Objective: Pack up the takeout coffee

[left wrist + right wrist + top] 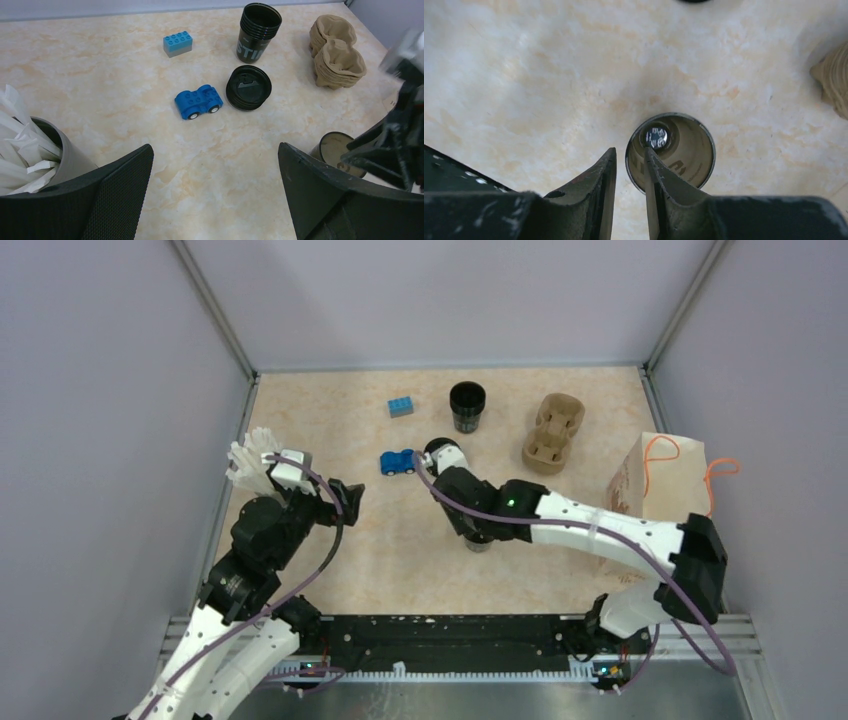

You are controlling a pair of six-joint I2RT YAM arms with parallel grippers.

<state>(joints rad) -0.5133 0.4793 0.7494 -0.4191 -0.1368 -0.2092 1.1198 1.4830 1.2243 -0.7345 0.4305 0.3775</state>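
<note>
Coffee cup: one alone; one cup stack; one lid stack

Readable only: pale letters "STI", the rest hidden, printed on the black cup stack's side.

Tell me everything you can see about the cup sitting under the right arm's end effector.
The cup stands upright and lidless on the marbled tabletop. It is round, made of smoky see-through plastic that carries faint print. Light glints on its bottom. The right end effector, slightly open, hovers above the cup with both fingers clear of its wall. No object touches it.
</note>
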